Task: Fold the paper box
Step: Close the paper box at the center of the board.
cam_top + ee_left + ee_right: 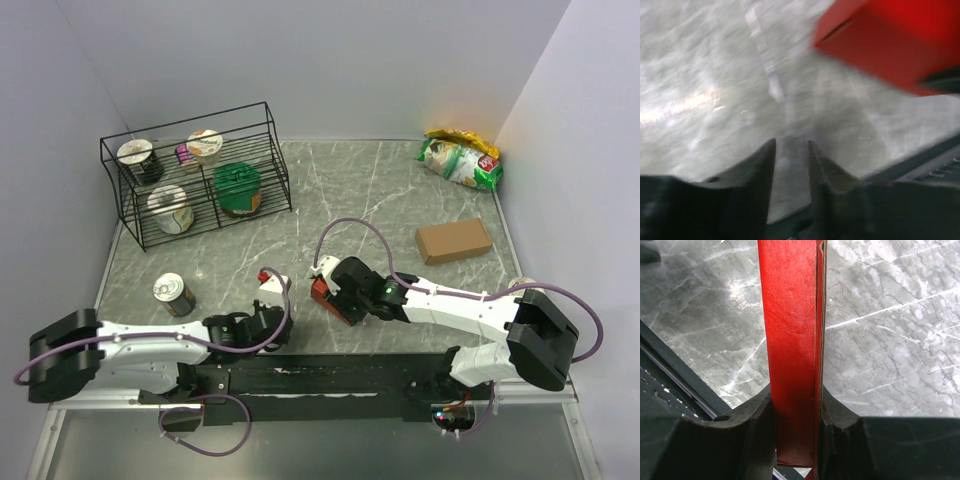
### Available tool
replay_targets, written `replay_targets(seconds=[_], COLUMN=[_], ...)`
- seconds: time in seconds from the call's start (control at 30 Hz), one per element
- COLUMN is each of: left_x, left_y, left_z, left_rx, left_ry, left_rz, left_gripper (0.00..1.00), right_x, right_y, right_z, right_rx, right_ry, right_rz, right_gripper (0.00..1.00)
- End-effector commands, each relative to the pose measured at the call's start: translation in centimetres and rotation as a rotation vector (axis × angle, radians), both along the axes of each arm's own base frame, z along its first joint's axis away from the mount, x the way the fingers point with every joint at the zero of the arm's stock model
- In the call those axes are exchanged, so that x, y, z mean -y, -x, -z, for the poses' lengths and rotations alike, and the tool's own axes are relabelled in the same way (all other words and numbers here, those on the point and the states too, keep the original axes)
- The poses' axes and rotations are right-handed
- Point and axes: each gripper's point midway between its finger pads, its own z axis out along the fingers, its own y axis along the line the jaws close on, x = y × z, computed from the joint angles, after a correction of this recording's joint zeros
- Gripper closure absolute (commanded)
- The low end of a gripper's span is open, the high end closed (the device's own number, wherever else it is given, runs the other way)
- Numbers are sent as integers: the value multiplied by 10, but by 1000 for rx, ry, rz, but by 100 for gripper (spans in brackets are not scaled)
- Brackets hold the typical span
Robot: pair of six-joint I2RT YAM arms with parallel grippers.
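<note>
You are risking a slip onto the grey marbled table (400,180): the red paper box (790,330) is hanging near its front edge, your right gripper (796,396) clamping it alone, your left gripper (791,150) sitting slightly apart, empty, beside it. The box is looking opened out, with depth to it

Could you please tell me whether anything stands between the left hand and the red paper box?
Nothing visible does: only table surface lies between the left hand and the paper box, which the right hand grips.
</note>
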Motion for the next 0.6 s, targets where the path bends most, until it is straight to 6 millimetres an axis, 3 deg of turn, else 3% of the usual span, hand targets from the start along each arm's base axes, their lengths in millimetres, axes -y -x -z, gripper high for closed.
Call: replay_targets(seconds=[0.0, 0.07, 0.17, 0.27, 0.3, 0.33, 0.37, 0.57], left_x=[22, 20, 8, 5, 15, 21, 27, 58], left_y=[-9, -12, -32, -48, -45, -48, -54, -54], left_z=[-57, -82, -111, -118, -129, -120, -134, -134], left_rx=[130, 186, 269, 268, 283, 259, 281, 255], left_ry=[180, 252, 343, 362, 406, 373, 370, 334], left_rz=[145, 198, 233, 290, 372, 396, 418, 637], left_gripper=[53, 34, 18, 17, 18, 19, 22, 39], right_x=[-15, -15, -16, -17, -17, -18, -19, -18], right_y=[-9, -8, -6, -4, -4, -1, 2, 8], right_z=[-20, -19, -19, -19, -19, -18, -17, -16], right_rx=[42, 34, 26, 14, 24, 4, -5, -32], right_ry=[-68, -68, -66, -71, -65, -64, -66, -70], right_rz=[-5, -14, -23, -32, -52, -67, -74, -96], right_gripper=[73, 73, 73, 73, 73, 73, 73, 73])
